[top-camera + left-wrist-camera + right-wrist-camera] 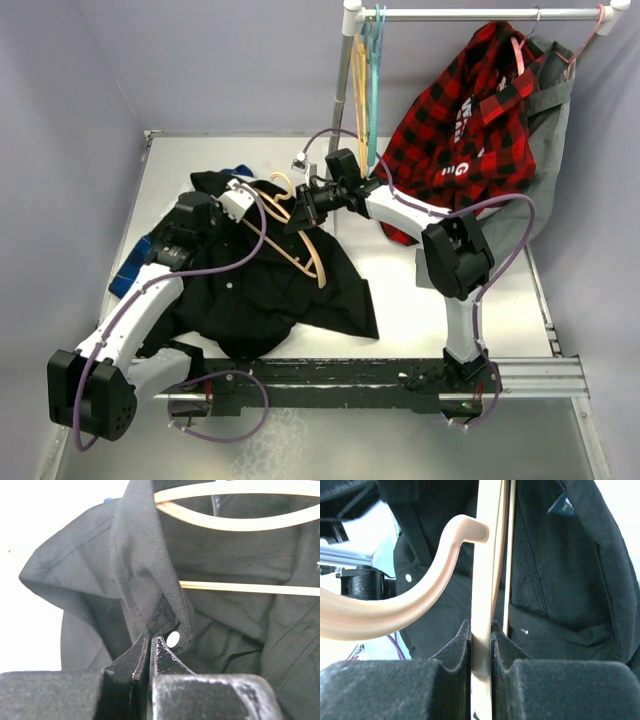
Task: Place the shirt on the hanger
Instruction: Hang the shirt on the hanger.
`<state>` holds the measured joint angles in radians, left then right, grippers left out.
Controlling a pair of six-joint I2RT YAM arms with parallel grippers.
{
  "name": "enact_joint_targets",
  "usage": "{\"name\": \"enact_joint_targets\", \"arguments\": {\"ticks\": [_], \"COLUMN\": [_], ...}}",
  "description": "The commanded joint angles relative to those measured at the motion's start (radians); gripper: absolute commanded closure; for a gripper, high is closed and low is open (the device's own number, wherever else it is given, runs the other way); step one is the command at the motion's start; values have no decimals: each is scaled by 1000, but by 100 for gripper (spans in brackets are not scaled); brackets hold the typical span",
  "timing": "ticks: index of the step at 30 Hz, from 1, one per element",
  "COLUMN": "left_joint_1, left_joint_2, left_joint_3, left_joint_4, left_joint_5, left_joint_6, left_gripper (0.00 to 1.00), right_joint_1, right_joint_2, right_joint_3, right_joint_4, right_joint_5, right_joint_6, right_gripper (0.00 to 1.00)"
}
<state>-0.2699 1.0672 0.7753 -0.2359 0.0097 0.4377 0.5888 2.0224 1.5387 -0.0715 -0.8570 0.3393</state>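
Observation:
The black shirt (270, 295) lies crumpled on the table, centre left. The tan wooden hanger (305, 250) rests on its upper part, hook toward the back. My left gripper (238, 197) is shut on a fold of the shirt's edge (150, 605), next to a white button (173, 639). My right gripper (303, 212) is shut on the hanger's flat arm (482, 625), whose curved hook (415, 595) sweeps left. Hanger arms (235, 522) cross the shirt in the left wrist view.
A rail at the back right (470, 14) holds a red-and-black plaid shirt (460, 125), a grey garment (545, 150), and thin yellow (359, 90) and teal (374, 90) hangers. Something blue (135, 265) lies under the left arm. A black rail (400, 375) runs along the near edge.

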Motion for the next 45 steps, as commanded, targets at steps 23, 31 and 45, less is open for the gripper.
{"name": "enact_joint_targets", "arguments": {"ticks": [23, 31, 45], "left_joint_1": [106, 106, 104], "left_joint_2": [-48, -12, -46], "left_joint_3": [124, 179, 161], "left_joint_4": [-17, -51, -168], "left_joint_5": [-31, -7, 110], "left_joint_6": [104, 70, 46], "left_gripper": [100, 100, 100], "right_joint_1": [67, 68, 74], "right_joint_2": [-52, -105, 69], "right_joint_3": [118, 74, 284], "right_joint_4": [-257, -196, -103], "right_joint_5": [-111, -169, -245], "right_joint_6": [-118, -104, 26], "right_gripper": [100, 100, 100]}}
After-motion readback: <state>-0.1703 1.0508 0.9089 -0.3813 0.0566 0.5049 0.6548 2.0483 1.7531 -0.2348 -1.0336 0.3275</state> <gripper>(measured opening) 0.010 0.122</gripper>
